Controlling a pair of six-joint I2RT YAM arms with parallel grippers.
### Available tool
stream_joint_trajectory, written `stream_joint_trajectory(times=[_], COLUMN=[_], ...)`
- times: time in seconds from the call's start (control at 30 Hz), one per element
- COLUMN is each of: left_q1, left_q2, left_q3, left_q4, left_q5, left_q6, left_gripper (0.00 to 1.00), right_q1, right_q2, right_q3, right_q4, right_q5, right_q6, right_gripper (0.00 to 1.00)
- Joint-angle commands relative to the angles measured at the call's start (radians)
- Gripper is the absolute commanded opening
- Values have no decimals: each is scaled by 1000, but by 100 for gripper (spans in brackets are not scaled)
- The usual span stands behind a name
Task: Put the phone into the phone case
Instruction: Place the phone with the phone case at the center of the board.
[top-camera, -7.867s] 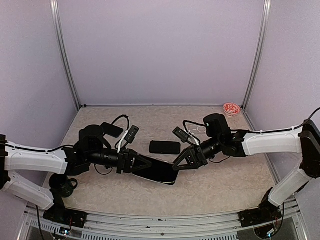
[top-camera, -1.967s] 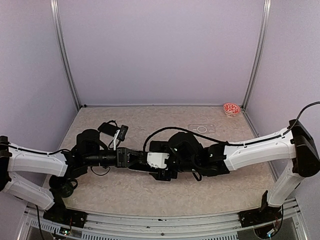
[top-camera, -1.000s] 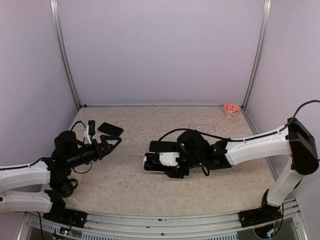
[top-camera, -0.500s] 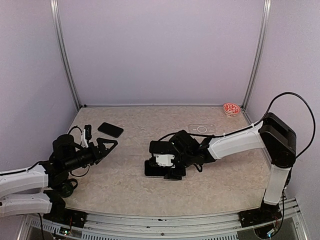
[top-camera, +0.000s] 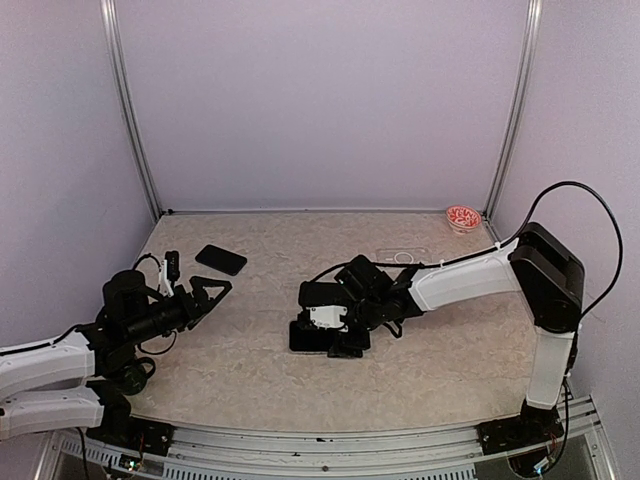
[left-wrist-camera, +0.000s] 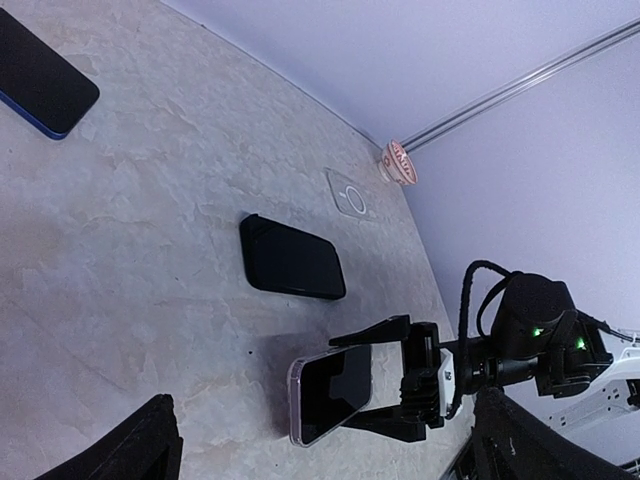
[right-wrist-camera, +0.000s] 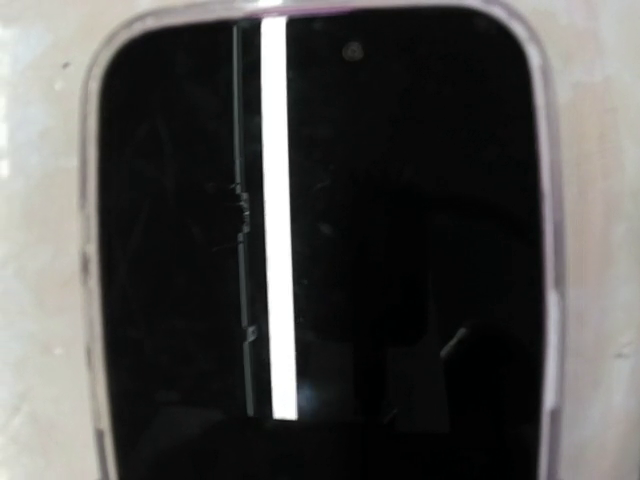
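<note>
Bench (top-camera: 450, 370): my left arm (top-camera: 50, 360) had withdrawn leftward, left jaws spread wide, empty. Right jaws stood spread astride phone (top-camera: 305, 337), mid-bench; pinching or not, I cannot tell. Clear case (right-wrist-camera: 88, 250) rimmed screen: seating judged done.

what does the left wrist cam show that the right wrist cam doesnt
Only the left wrist: the right gripper astride the black phone in a translucent case, a flat black rectangle, a blue-edged dark phone, a clear flat case with a ring and a red-patterned round dish. Only the right wrist: a bright white stripe on the screen, close up. Both: that cased phone.
</note>
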Motion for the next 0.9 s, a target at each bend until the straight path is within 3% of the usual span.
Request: stream_joint_trajectory(times=[0.0, 0.2, 0.87], left_q1=[8, 9, 15], left_q2=[-4, 12, 11], left_q3=[-11, -12, -19], left_q4=[1, 19, 19], left_q5=[-13, -8, -17], left_q6=[-5, -10, -12], left_gripper=[99, 99, 99], right_q1=[-7, -7, -8], right_q2=[21, 30, 92], right_q3=[58, 112, 195], right_q4=[-134, -226, -293], right_q5=[-42, -49, -19], right_q6=[30, 79, 163], right_gripper=[77, 78, 83])
